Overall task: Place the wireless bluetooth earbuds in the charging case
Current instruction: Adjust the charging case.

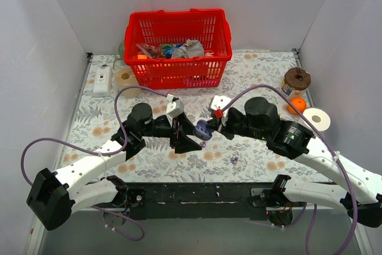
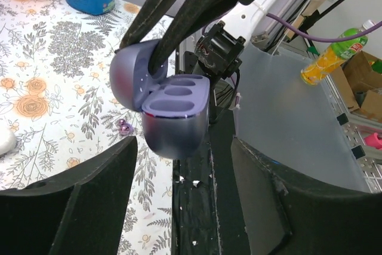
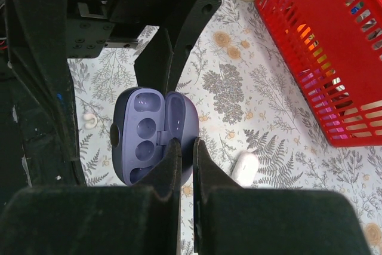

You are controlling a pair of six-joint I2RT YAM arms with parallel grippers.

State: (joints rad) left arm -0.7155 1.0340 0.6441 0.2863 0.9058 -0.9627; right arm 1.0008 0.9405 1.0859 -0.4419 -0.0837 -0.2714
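1. The charging case [image 3: 146,138] is not resting on the table [image 1: 250,70]. It hangs in the air near the middle of the work area, between the two grippers, with its lid open. The wells in the base look empty.
2. The right gripper [image 3: 184,147] has its fingers pressed almost together on the case's lid, one inside it and one outside, so this arm is carrying it. The arm reaches in from the right, and its wrist points toward the left arm.
3. The left gripper [image 2: 182,147] has its fingers spread wide, and there is nothing between them. The case is straight ahead of these fingers and very near. Its long axis runs roughly along the line from one gripper to the other, and the wells face upward.
4. One earbud [image 2: 124,125] lies on the table, lower than the held case and near the table's front edge. It is too small for me to tell its long axis. I cannot find the second bud with certainty.
5. In my judgement, the left arm is the free one and must take the case from the right gripper. The case lies just ahead of its fingers, so the arm must go a little forward, and the wide fingers must close on the case.
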